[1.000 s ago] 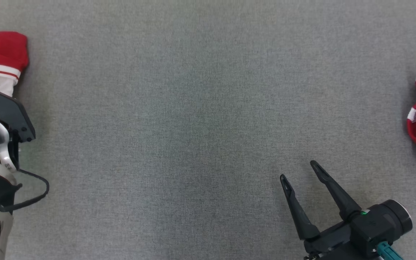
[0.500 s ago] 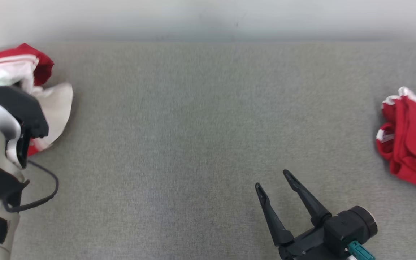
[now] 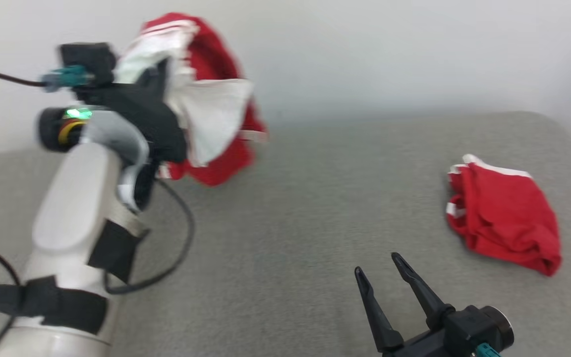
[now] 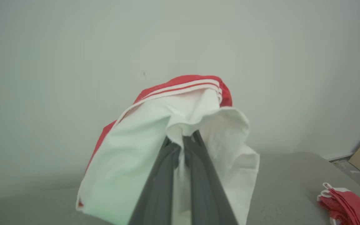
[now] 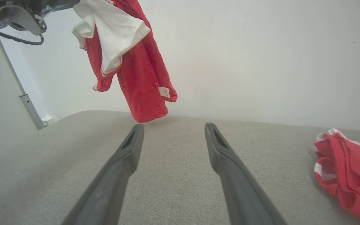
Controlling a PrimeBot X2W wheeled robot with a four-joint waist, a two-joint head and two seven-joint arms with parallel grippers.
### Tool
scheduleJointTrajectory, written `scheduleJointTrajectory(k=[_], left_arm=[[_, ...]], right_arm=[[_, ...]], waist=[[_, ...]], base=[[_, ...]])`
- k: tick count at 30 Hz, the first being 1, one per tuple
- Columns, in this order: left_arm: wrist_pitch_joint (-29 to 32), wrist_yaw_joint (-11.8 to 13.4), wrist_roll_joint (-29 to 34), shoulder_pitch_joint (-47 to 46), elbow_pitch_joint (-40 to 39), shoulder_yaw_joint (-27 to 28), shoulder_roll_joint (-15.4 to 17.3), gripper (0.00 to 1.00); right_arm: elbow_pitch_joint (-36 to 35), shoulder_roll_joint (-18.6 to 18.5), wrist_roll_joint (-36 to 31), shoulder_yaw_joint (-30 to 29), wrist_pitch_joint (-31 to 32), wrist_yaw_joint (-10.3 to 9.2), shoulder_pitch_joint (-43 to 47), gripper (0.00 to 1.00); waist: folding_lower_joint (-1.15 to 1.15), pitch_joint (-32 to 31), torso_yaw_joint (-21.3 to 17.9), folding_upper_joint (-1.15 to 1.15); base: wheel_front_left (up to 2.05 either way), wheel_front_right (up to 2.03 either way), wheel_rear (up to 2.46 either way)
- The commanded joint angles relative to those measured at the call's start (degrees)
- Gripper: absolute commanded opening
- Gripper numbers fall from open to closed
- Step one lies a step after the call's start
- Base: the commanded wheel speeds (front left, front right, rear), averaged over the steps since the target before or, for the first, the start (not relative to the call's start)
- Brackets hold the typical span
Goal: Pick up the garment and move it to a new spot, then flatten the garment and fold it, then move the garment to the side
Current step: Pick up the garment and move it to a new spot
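A red and white garment (image 3: pixel 206 114) hangs in the air above the far left of the grey table (image 3: pixel 290 208), its lower hem just over the surface. My left gripper (image 3: pixel 164 82) is shut on its white part; the left wrist view shows both dark fingers (image 4: pixel 195 165) pinched together into the white cloth of the garment (image 4: pixel 142 143). In the right wrist view the garment (image 5: pixel 136 68) dangles at the upper left. My right gripper (image 3: pixel 377 265) stands open low over the near right of the table, its fingers (image 5: pixel 227 156) spread with nothing between them.
A second crumpled red garment with white trim (image 3: pixel 506 213) lies at the right of the table, also seen as a red heap (image 5: pixel 348 168) in the right wrist view. A pale wall (image 3: pixel 389 49) runs behind the table. A black cable (image 3: pixel 176 248) loops off my left forearm.
My left gripper has closed on the garment and lifted it off the table, up and toward the middle. The head camera has tilted up, bringing the wall into view. The right gripper stays open.
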Motion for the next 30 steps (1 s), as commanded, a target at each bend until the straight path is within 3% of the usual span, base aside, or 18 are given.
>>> scheduleJointTrajectory(k=[1, 9, 20, 21, 22, 30], left_arm=[[0.2, -0.3, -0.1, 1.6, -2.0, -1.0, -0.9, 0.0], [3.1, -0.7, -4.5, 8.5, -12.1, -6.2, -4.7, 0.0], [2.5, 3.6, -1.3, 24.2, -14.2, -11.0, -2.6, 0.0], [2.0, 3.7, -1.3, 25.6, -13.7, -11.1, -2.5, 0.4], [1.5, 3.9, -1.7, 27.2, -13.1, -11.1, -2.5, 1.0], [-7.8, 4.5, -3.6, 38.0, -13.9, -9.1, -1.8, 1.0]], right_arm=[[0.2, 0.2, -0.1, -0.3, -0.3, -0.12, 0.8, 1.0], [-0.2, 0.6, -0.7, -1.2, -0.3, -0.12, 1.3, 1.0], [0.6, 0.8, -0.4, -0.7, -0.5, -0.12, 1.5, 1.0], [0.7, 0.8, -0.4, -0.6, -0.4, -0.12, 1.4, 1.0], [0.8, 0.9, -0.3, -0.6, -0.4, -0.12, 1.3, 1.0], [1.5, 0.9, 0.3, -0.3, -0.7, -0.12, 1.2, 1.0]], waist=[[0.02, -3.9, -5.0, 0.01], [0.02, -5.0, -9.1, 0.01], [0.02, -5.3, -10.1, 0.01], [0.02, -5.3, -10.1, 0.01], [0.02, -5.4, -10.0, 0.01], [0.02, -6.6, -7.1, 0.01]], base=[[0.0, 0.0, 0.0], [0.0, 0.0, 0.0], [0.0, 0.0, 0.0], [0.0, 0.0, 0.0], [0.0, 0.0, 0.0], [0.0, 0.0, 0.0]])
